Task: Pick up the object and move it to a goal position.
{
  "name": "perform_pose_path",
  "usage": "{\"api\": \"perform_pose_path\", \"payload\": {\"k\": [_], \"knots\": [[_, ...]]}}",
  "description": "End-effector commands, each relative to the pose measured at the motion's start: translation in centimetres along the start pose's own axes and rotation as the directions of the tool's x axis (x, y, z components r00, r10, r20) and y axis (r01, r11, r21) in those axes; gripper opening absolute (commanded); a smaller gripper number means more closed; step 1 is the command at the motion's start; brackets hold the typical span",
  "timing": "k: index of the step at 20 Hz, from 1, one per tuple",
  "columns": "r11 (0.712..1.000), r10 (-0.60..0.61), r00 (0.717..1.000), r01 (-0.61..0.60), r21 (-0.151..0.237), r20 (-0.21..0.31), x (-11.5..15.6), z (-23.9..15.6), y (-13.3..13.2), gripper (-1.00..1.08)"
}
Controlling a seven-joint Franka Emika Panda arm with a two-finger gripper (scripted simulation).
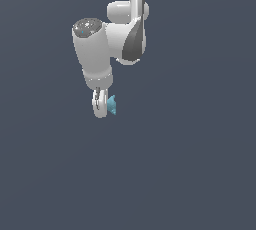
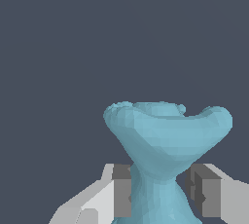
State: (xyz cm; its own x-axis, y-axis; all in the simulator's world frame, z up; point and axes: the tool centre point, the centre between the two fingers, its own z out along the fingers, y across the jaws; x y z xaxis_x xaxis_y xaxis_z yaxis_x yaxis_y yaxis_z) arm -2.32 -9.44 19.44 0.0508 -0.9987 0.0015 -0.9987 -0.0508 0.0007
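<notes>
The object [image 2: 165,140] is a small teal-blue bow-tie piece with a bumpy rim and a pinched waist. In the wrist view its waist sits between my two grey finger pads [image 2: 121,194], and its flared end sticks out beyond the fingertips. My gripper [image 2: 160,194] is open around the waist. In the exterior view the object [image 1: 111,105] shows as a small teal shape at the tip of my gripper [image 1: 102,108], jutting toward the exterior view's right. The white arm hangs down from the top of the view. No goal marker shows.
A plain dark grey-blue surface [image 1: 190,174] fills both views. Nothing else shows on it.
</notes>
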Motion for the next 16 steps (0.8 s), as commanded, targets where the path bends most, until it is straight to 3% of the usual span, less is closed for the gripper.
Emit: {"api": "perform_pose_path", "payload": {"k": [1, 16], "knots": [[1.0, 0.001, 1.0, -0.001, 0.0, -0.001, 0.0, -2.9, -0.3, -1.0], [1.0, 0.0, 1.0, 0.0, 0.0, -0.001, -0.3, -18.5, -2.4, -1.0]]}}
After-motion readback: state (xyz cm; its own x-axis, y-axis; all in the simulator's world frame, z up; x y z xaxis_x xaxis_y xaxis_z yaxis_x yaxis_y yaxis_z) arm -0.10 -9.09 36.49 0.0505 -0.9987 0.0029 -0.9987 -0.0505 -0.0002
